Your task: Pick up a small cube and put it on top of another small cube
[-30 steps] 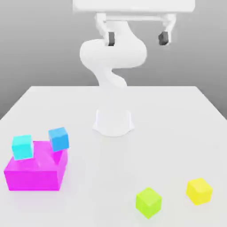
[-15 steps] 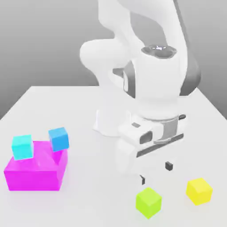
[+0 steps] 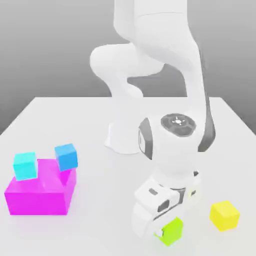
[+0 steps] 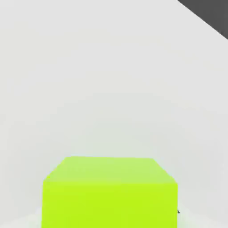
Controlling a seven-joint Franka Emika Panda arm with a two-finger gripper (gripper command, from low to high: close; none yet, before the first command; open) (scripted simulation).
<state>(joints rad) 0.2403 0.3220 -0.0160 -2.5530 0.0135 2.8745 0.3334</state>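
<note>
inspecting the lime green cube (image 3: 171, 231): located low on the worktop (image 3: 100, 235), near the exterior view's bottom edge, just to the exterior view's left of the yellow cube (image 3: 224, 215) and apart from it. flat faces and crisp edges suggest a stiff, light piece, unlikely to dent or crush; its smooth sides could slip if pinched off-centre. recommended hold: two opposite upright faces, at mid-height, keeping the top level and the underside free for stacking.

claw (image 3: 170, 227): clenched on the lime green cube, one finger (image 3: 159, 233) at its side; the cube sits close before the hand view's camera, its edges square to that view. grip judged adequate for a straight lift.

arm (image 3: 192, 65): reaching forward from its base (image 3: 127, 137) and bent downward, wrist (image 3: 172, 145) close to upright above the cube, hand low and turned at an angle to the worktop's edges. which cube is to receive the load cannot be told.
</note>
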